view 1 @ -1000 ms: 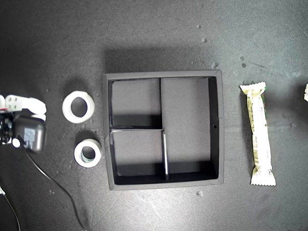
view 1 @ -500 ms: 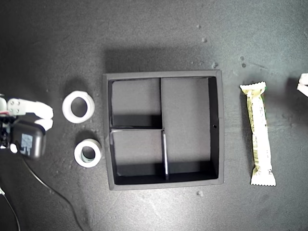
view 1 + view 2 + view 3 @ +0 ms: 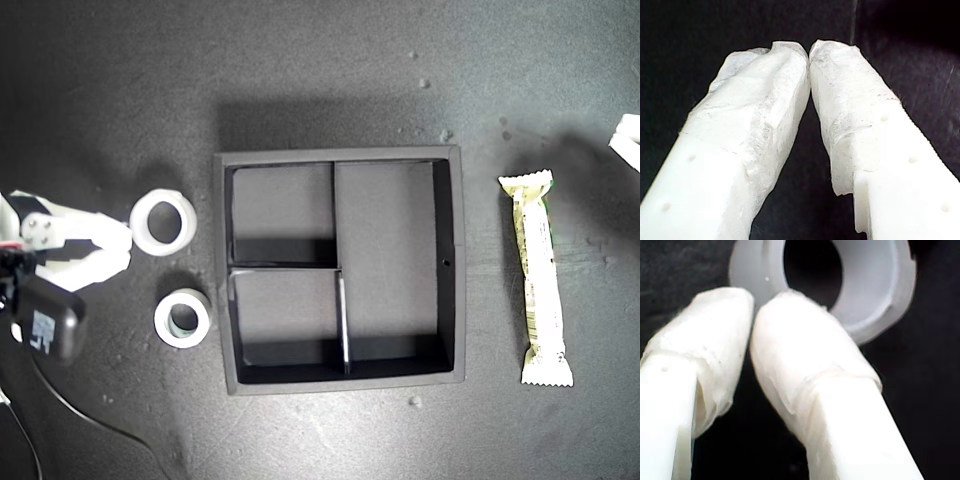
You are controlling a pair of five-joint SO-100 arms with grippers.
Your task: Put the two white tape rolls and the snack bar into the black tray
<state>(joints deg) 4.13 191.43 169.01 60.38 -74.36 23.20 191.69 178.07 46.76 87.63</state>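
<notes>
Over the last second my second gripper (image 3: 122, 247) had slid along the mat toward the black tray (image 3: 449, 268), so that its fingertips now lay just beside the upper tape roll (image 3: 163, 222), on the roll's far side from the tray; my judgement was that the first pick was about to begin, with nothing yet loaded. Its padded fingers (image 3: 805, 370) sat narrow, tips almost touching, holding nothing, with the roll's smooth white rim (image 3: 875, 295) right ahead of them. They would have to open before they could straddle that rim. My first gripper (image 3: 809, 50) also had its cloth-wrapped tips nearly together and empty; a white sliver beyond the snack bar (image 3: 536, 279) from the tray had crept further into view, probably that arm. The second roll (image 3: 182, 318), with a greyish core, lay just outside the tray wall. The bar, a crimped cream wrapper, lay parallel to the tray's opposite wall, well apart from it. The matte tray's three compartments were empty.
</notes>
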